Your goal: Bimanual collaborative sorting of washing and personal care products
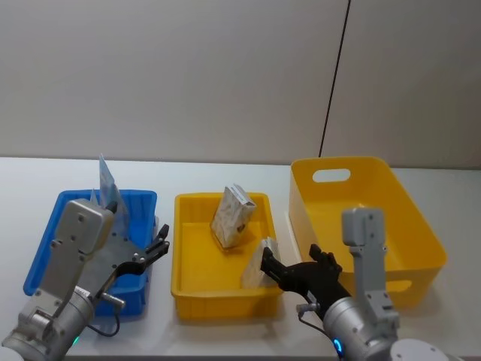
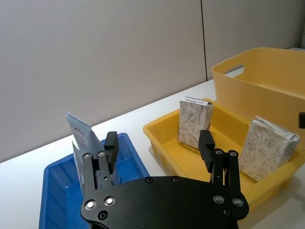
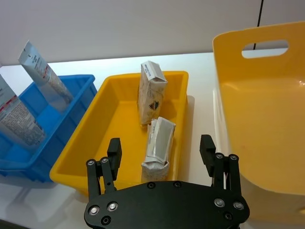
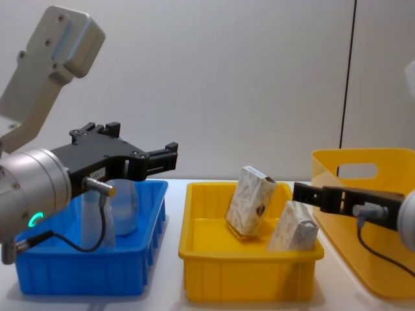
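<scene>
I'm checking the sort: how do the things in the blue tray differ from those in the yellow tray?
The tubes in the blue tray are tall and flat-ended; the packs in the yellow tray are short and blocky. The tubes are pale blue-white; the packs are beige and marbled. The tubes rise well above their rim, the packs less. Both kinds stand tilted, two per tray.

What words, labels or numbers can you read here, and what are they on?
No text is legible.
First tube: lines of small print, too blurred to read.
Second tube: red and dark marks, unreadable.
Rear pack: dark triangular mark, no readable letters.
</scene>
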Action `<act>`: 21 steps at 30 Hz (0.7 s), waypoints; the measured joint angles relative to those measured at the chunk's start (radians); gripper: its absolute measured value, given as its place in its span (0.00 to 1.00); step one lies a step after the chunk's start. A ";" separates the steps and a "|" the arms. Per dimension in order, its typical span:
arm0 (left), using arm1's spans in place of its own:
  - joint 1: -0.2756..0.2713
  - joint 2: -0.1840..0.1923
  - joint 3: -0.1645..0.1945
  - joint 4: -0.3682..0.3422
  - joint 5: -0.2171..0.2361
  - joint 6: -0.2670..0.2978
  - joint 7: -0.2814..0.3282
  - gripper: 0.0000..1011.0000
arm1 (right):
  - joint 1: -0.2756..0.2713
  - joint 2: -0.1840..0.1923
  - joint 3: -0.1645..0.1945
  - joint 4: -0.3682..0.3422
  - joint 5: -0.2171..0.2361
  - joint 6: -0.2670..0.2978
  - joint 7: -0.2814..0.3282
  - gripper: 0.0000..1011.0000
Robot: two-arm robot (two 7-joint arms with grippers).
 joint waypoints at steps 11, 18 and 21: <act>0.000 0.000 0.000 0.000 0.000 0.000 0.000 0.99 | 0.067 -0.036 -0.009 0.084 0.001 0.040 0.003 0.99; 0.000 0.000 0.000 0.000 0.000 0.000 0.000 0.99 | 0.106 -0.055 -0.014 0.136 -0.004 0.068 0.005 0.99; 0.000 0.000 0.000 0.000 0.000 0.000 0.000 0.99 | 0.118 -0.063 -0.014 0.153 -0.006 0.081 0.005 0.99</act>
